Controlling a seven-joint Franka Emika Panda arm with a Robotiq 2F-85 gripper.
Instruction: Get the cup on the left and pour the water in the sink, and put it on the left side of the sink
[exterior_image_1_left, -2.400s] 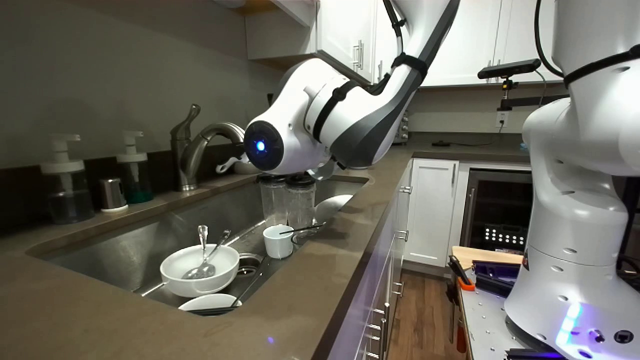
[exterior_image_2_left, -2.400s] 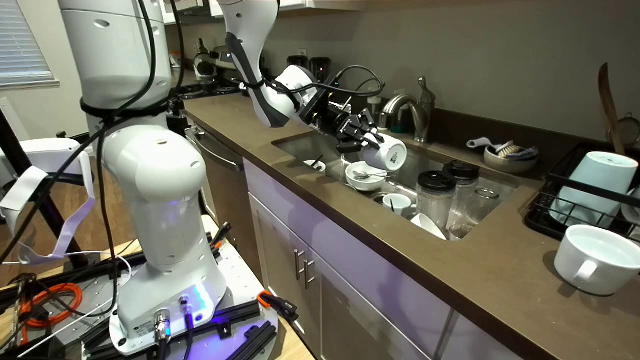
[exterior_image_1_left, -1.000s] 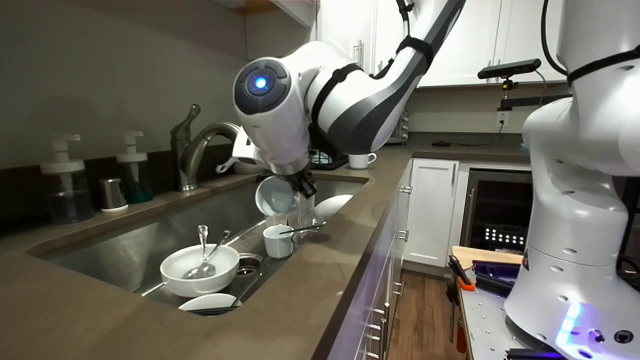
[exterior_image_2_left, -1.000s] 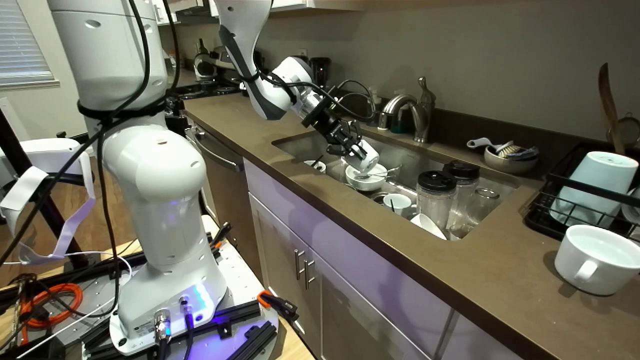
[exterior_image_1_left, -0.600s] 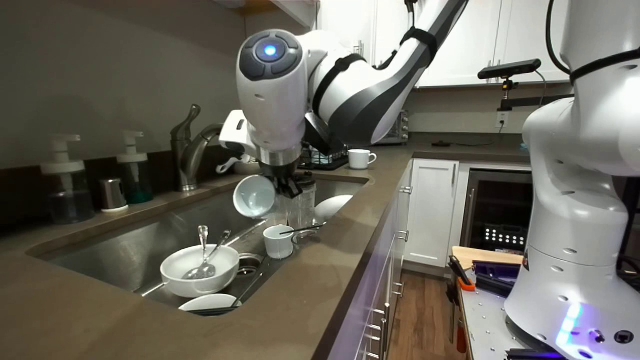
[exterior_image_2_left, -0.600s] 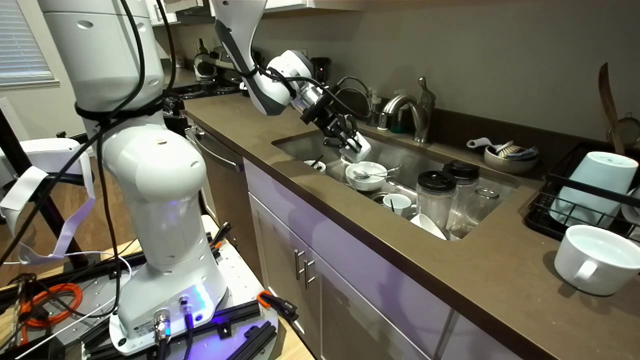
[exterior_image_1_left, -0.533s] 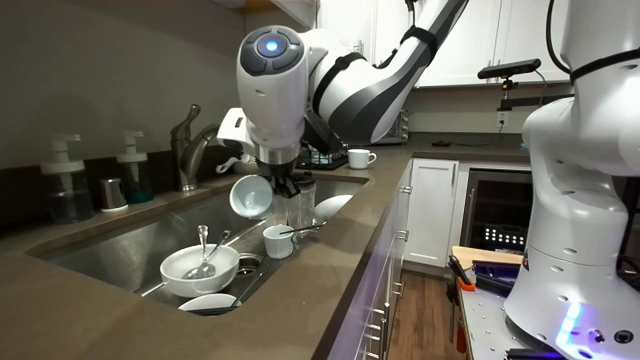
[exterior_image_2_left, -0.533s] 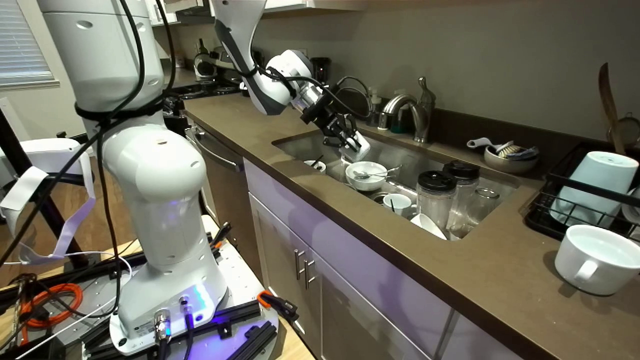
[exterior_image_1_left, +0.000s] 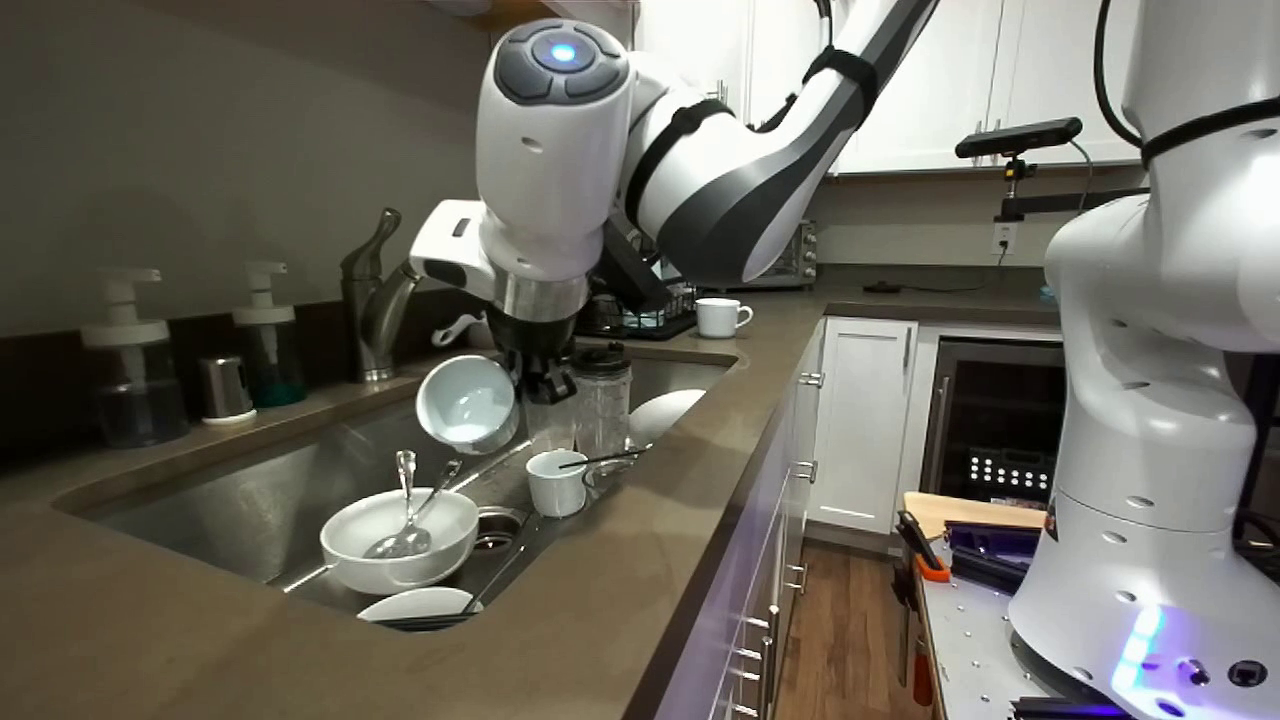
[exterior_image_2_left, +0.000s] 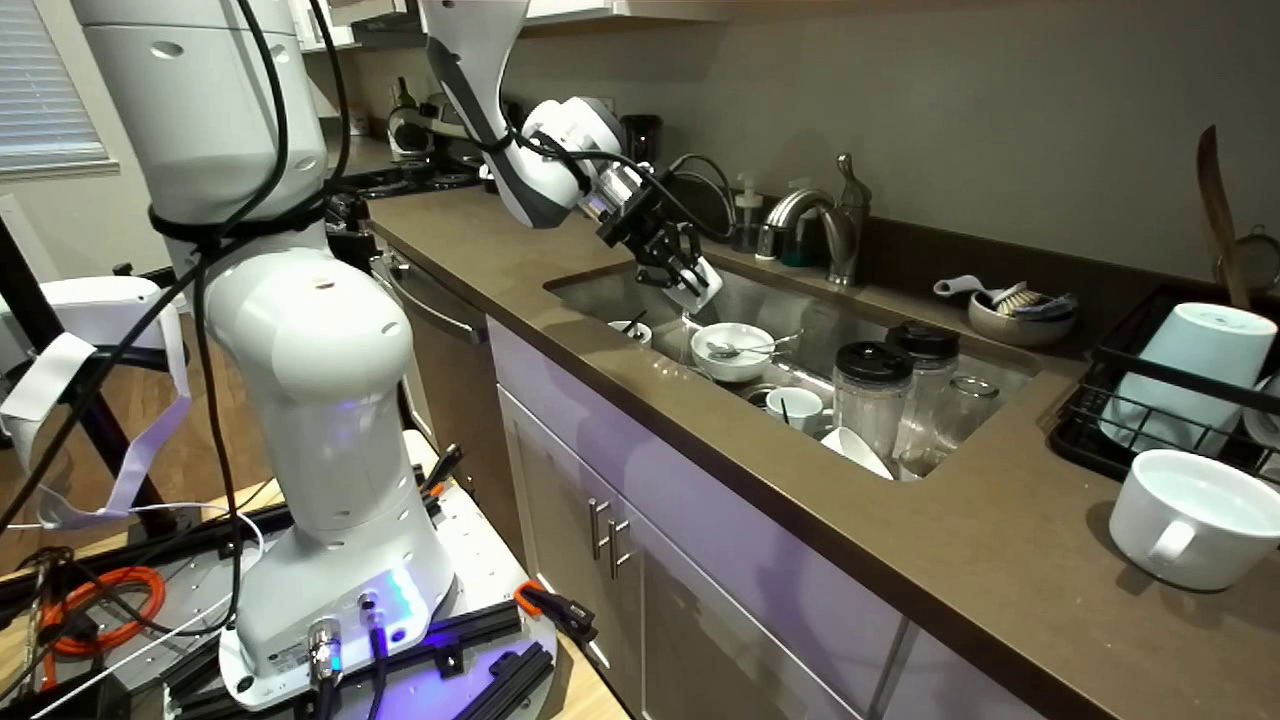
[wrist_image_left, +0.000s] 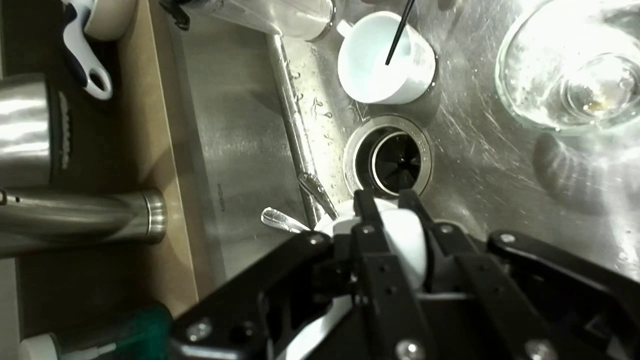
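The whitish cup (exterior_image_1_left: 455, 395) hangs tipped on its side above the sink (exterior_image_1_left: 320, 470), its mouth facing the camera in that exterior view. Whether water is in it I cannot tell. My gripper (exterior_image_1_left: 548, 385) is shut on the cup's handle, slanting down beside the cup. In the other direction, the cup (exterior_image_2_left: 700, 290) shows its outer wall past the gripper (exterior_image_2_left: 680, 272). In the wrist view a white strip, the cup's handle (wrist_image_left: 407, 240), stands between the fingers of the gripper (wrist_image_left: 386, 195); most of the cup is hidden there.
Below lie a white bowl (exterior_image_1_left: 400, 540) with spoons, a small white cup (exterior_image_1_left: 556, 483), lidded jars (exterior_image_2_left: 872, 400) and the drain (wrist_image_left: 395, 160). The faucet (exterior_image_2_left: 840, 225) rises behind. A white mug (exterior_image_2_left: 1190, 520) and a dish rack (exterior_image_2_left: 1100, 400) stand on the counter (exterior_image_2_left: 1000, 520).
The gripper has swung from sideways to slanting down, tipping the cup over. Cup and gripper have moved along the sink, away from the jars and toward the bowl.
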